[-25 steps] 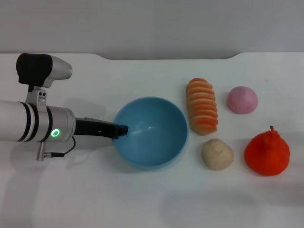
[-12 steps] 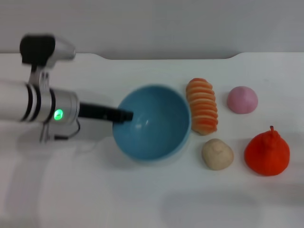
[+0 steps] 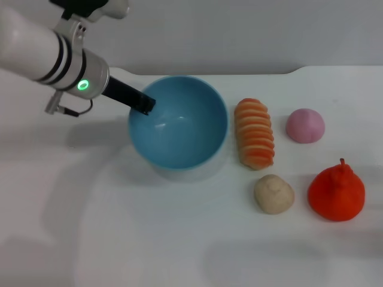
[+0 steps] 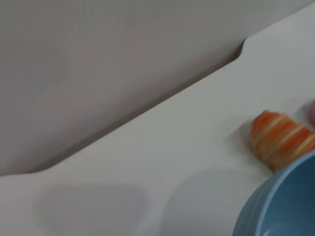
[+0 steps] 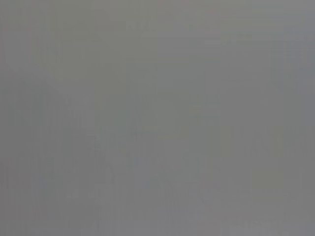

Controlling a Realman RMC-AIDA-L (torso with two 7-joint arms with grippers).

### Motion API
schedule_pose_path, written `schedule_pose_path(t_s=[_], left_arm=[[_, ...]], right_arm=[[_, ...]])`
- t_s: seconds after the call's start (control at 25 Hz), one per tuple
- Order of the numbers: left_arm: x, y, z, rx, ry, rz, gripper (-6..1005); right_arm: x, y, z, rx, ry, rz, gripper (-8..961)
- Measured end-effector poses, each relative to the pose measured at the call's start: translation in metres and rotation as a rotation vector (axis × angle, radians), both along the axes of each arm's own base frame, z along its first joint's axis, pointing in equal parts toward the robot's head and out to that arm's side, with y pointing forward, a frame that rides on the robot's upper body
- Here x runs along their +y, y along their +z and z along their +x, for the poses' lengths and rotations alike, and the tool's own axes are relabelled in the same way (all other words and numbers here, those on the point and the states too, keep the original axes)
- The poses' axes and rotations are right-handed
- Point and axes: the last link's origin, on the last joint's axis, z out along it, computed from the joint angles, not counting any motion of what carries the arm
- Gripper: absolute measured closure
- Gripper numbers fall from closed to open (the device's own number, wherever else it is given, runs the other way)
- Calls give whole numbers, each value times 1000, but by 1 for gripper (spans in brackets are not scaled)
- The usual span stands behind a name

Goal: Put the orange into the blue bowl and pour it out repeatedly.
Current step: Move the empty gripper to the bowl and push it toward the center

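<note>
The left gripper's [image 3: 145,106] jaw gap at the blue bowl's [image 3: 197,156] rim was closed. The left wrist view cropped the bowl and the striped roll [image 4: 283,139]. Only blank grey was shown in the right wrist view.

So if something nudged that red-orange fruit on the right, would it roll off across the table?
Probably not far. The orange sits on a broad base narrowing to a stem nub, so it would likely wobble or scoot rather than roll freely. Its fuzzy, slightly lumpy surface suggests a soft, light toy that should grip the white table and squash a little when squeezed.
</note>
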Motion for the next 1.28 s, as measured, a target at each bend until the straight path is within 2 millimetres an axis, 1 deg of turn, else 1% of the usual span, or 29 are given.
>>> schedule_pose_path(t_s=[0.16,0.24,0.36,0.48,0.56,0.72,0.8,0.92,1.12,1.16,1.28], left_arm=[[4,7,12,110,6,-21,1000],[5,11,18,134,12,-42,1000],[3,14,26,161,22,-78,1000],[3,14,28,180,22,-88,1001],[3,13,26,181,26,-87,1001],[4,13,22,164,27,-67,1001],[4,12,21,160,29,-65,1001],[5,10,20,163,23,-63,1001],[8,10,25,155,7,-43,1000],[9,10,26,154,5,-41,1000],[10,10,30,153,-1,-38,1000]], right_arm=[[3,3,0,26,20,-16,168],[8,3,-1,15,35,-42,168],[18,6,1,46,45,-95,168],[34,14,1,98,76,-201,168],[46,26,-2,99,99,-290,168],[69,58,-19,90,105,-456,169],[76,75,-28,91,80,-532,170],[82,93,-44,64,24,-666,175],[82,96,-70,31,-9,-916,191],[81,94,-73,31,-14,-947,194],[77,83,-77,26,-43,-1069,204]])
